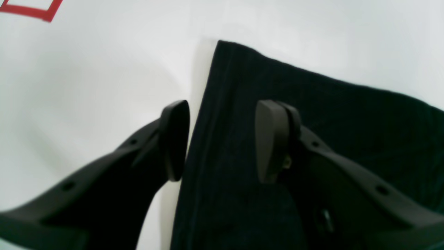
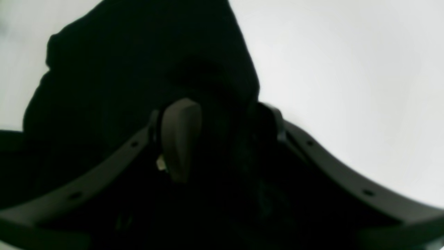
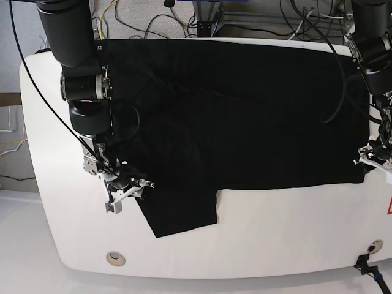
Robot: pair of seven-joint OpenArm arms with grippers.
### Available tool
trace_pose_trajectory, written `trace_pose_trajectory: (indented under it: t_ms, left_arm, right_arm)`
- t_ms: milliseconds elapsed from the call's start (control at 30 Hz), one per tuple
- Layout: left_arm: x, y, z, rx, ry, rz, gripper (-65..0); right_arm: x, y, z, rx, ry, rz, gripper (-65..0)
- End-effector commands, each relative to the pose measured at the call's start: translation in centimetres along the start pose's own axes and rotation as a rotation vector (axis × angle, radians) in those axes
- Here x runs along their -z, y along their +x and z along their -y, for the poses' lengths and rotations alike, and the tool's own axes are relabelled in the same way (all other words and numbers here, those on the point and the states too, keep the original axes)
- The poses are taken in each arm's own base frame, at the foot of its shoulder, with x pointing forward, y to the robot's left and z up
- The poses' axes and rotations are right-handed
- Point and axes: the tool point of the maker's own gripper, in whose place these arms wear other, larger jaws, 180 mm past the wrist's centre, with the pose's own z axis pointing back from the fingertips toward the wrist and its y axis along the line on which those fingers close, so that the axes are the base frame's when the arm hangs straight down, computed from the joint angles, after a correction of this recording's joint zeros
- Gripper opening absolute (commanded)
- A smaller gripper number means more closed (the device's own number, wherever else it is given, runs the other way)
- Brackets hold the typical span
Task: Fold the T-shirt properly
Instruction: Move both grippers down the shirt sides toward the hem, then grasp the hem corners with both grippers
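Note:
The black T-shirt (image 3: pixel 245 110) lies spread flat across the white table, plain side up, one sleeve (image 3: pixel 180 220) pointing toward the front edge. My left gripper (image 3: pixel 369 160) is at the shirt's right hem corner. In the left wrist view it (image 1: pixel 222 139) stands open astride the cloth's edge (image 1: pixel 312 121), one finger over bare table and the other over cloth. My right gripper (image 3: pixel 131 187) is at the sleeve's left edge. In the right wrist view it (image 2: pixel 222 135) is open with dark bunched cloth (image 2: pixel 138 52) between and under its fingers.
White table (image 3: pixel 275 245) shows bare along the front and both sides. A round hole (image 3: pixel 114 258) sits near the front left. A red tape mark (image 1: pixel 34 10) lies beside the left gripper. Cables (image 3: pixel 263 18) run behind the table's back edge.

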Motion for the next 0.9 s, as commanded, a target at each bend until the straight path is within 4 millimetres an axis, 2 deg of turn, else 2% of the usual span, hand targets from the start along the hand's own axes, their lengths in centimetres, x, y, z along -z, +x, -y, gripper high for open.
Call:
trace_pose_trajectory:
  t_ms: [0,133,200,267,300,400,567,633,767,867]
  left_arm:
    - [-0.6,3.2,-0.6,0.008,0.009,0.075,-36.3]
    - [-0.6,4.0,-0.4,0.007,0.005,0.09,-36.3]
    - [-0.6,4.0,-0.4,0.007,0.005,0.09,-36.3]
    - [-0.5,3.9,-0.3,0.006,0.004,0.087,-36.3]
    - [-0.5,3.9,-0.3,0.006,0.004,0.087,-36.3]
    - [-0.5,3.9,-0.3,0.005,0.005,0.089,-36.3]
    - [-0.5,4.8,-0.4,0.0,0.008,0.145,-36.4]
    - [0.0,3.3,-0.9,-0.025,0.014,0.111,-36.2]
    - [0.8,3.2,-1.3,-0.066,0.023,0.124,-36.2]
    - [1.3,3.1,-1.6,-0.02,0.05,0.121,-36.2]
  right_arm:
    - [0.0,2.6,-0.7,-0.011,0.019,0.044,-36.5]
    - [0.0,2.5,-0.7,-0.011,0.018,0.043,-38.5]
    - [0.0,2.2,-0.7,-0.027,0.015,0.034,-48.3]
    - [0.1,1.9,-0.7,-0.082,0.005,0.023,-63.1]
    - [0.4,1.7,-1.4,-0.108,0.011,0.023,-65.0]
    - [0.7,0.9,-2.1,-0.18,0.013,-0.005,-65.0]
    - [0.9,0.6,-2.6,-0.195,0.017,-0.012,-65.0]
    - [0.9,0.6,-2.6,-0.195,0.017,-0.012,-65.0]
    - [0.9,0.5,-2.5,-0.197,0.016,-0.014,-65.0]
    - [0.8,-0.1,-2.3,-0.199,0.016,-0.018,-65.0]
